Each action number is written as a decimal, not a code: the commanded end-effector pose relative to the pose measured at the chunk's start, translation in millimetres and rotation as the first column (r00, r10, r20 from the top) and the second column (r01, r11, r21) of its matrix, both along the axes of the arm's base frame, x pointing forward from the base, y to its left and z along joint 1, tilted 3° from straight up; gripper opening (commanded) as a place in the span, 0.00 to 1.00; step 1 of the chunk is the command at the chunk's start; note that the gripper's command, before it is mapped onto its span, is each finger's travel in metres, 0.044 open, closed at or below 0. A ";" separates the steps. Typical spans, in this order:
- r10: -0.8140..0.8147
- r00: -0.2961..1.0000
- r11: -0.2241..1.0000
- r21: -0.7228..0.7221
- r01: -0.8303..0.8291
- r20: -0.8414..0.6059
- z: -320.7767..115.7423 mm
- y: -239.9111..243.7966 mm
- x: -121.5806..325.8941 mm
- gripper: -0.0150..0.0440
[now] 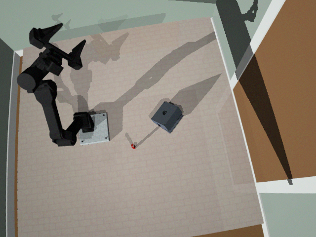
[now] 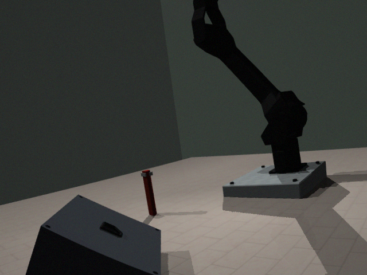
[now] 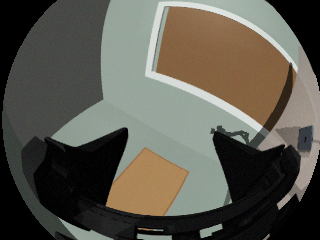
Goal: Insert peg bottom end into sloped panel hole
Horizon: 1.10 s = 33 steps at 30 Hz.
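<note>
— At the far left of the top view, what is the arm doing?
— The gripper (image 1: 59, 43) hangs high near the back wall, well apart from everything on the table. Its two dark fingers (image 1: 78, 55) are spread wide with nothing between them. The wrist view agrees: both fingertips frame only pale green wall and a brown panel.

— And just right of that?
— The arm's grey base plate (image 1: 100, 130) sits on the tiled table (image 1: 153, 191), with the black links folding up and leftward from it.

— Where is the peg?
— The red peg (image 1: 133, 146) stands further right, between the base plate and the panel but touching neither. In the exterior view the peg (image 2: 149, 193) is upright with a slight lean, and a pale band circles it just under the top end.

— Then the panel?
— The sloped dark-blue panel (image 1: 167, 116) lies right of the peg and a little further back. The hole (image 1: 164, 111) sits near the middle of its tilted face; from the exterior camera the hole (image 2: 110, 228) reads as a short, dark slot.
</note>
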State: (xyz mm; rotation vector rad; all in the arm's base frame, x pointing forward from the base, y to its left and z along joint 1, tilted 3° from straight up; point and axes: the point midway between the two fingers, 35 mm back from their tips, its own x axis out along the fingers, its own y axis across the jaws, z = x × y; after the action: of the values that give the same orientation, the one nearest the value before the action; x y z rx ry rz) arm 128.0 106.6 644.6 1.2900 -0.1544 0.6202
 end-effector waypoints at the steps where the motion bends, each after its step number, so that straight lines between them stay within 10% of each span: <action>1: -0.024 1.000 0.998 -0.051 0.024 0.006 -7.5 14.5 5.3 1.00; 33: -0.216 0.976 0.908 -0.361 0.213 0.033 -58.6 52.8 70.8 1.00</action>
State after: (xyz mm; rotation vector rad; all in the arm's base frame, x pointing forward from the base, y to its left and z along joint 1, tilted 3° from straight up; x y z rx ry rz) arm 190.0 156.9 592.3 0.9212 -0.1700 0.4502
